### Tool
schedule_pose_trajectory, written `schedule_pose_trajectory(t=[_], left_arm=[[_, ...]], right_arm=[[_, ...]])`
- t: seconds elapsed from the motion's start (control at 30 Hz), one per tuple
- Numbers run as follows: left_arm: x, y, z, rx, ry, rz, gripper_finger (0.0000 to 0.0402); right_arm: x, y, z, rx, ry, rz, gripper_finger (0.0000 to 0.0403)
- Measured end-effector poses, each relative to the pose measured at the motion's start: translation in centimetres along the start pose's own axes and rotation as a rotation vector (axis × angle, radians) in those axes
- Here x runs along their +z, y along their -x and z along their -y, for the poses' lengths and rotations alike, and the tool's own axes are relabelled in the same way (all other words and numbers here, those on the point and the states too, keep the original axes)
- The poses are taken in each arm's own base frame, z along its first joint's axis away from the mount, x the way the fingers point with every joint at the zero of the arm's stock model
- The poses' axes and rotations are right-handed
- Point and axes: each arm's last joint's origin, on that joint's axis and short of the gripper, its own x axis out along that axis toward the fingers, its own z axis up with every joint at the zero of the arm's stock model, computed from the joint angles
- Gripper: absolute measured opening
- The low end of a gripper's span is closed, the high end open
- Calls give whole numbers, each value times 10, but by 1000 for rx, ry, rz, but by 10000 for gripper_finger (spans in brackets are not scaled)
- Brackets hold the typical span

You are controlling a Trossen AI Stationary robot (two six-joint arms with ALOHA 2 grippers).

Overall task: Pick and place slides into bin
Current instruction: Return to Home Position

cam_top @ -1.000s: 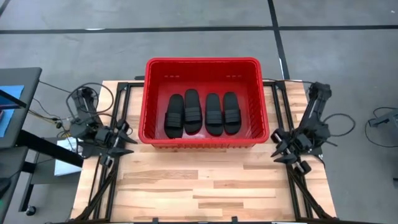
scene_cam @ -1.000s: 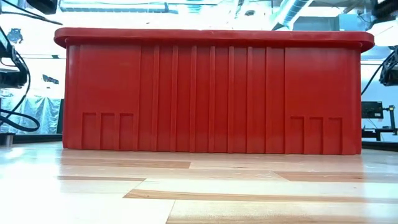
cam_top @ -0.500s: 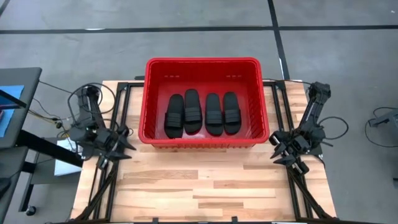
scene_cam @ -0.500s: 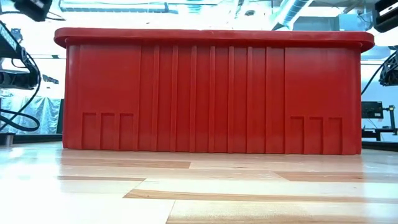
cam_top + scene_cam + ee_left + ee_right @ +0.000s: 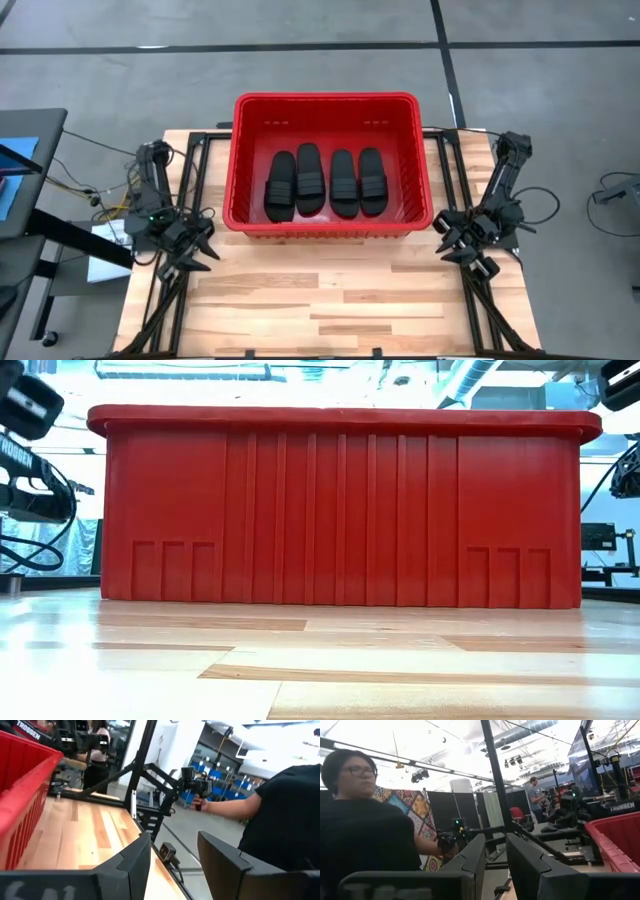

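Note:
Four black slides (image 5: 309, 179) lie side by side, flat on their soles, on the floor of the red bin (image 5: 325, 98), which stands at the far middle of the wooden table. The bin's ribbed near wall fills the low view (image 5: 340, 510), hiding the slides there. My left gripper (image 5: 195, 246) is open and empty at the table's left edge, beside the bin's near left corner; its wrist view shows its spread fingers (image 5: 174, 865). My right gripper (image 5: 452, 240) is open and empty at the table's right edge, beside the bin's near right corner (image 5: 496, 865).
Bare wooden tabletop (image 5: 320, 300) stretches from the bin to the near edge. Black frame rails (image 5: 160, 300) run along both sides of the table. A person in black (image 5: 280, 815) stands beyond the table's near edge, and a person shows in the right wrist view (image 5: 365, 820).
My left gripper has drifted toward the table's near edge, its arm swinging round at the left edge, and the arm now shows at the low view's upper left. The slides and the bin have stayed put.

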Motion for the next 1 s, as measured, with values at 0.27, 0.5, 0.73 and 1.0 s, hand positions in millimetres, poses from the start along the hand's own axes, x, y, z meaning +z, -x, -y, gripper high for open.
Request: schedule_pose_trajectory(t=[0.27, 0.5, 0.73, 1.0], left_arm=[[-17, 2, -8, 96, -30, 19, 154], [-22, 3, -13, 231, -26, 11, 154], [-22, 3, -13, 231, -9, 10, 154], [-23, 2, -13, 218, -28, 3, 154]], right_arm=[[-6, 0, -1, 8, -27, -57, 70], [-13, 1, -1, 8, -36, -119, 70], [-19, 2, -1, 9, -1, -167, 70], [-24, 3, -1, 11, 32, -213, 70]])
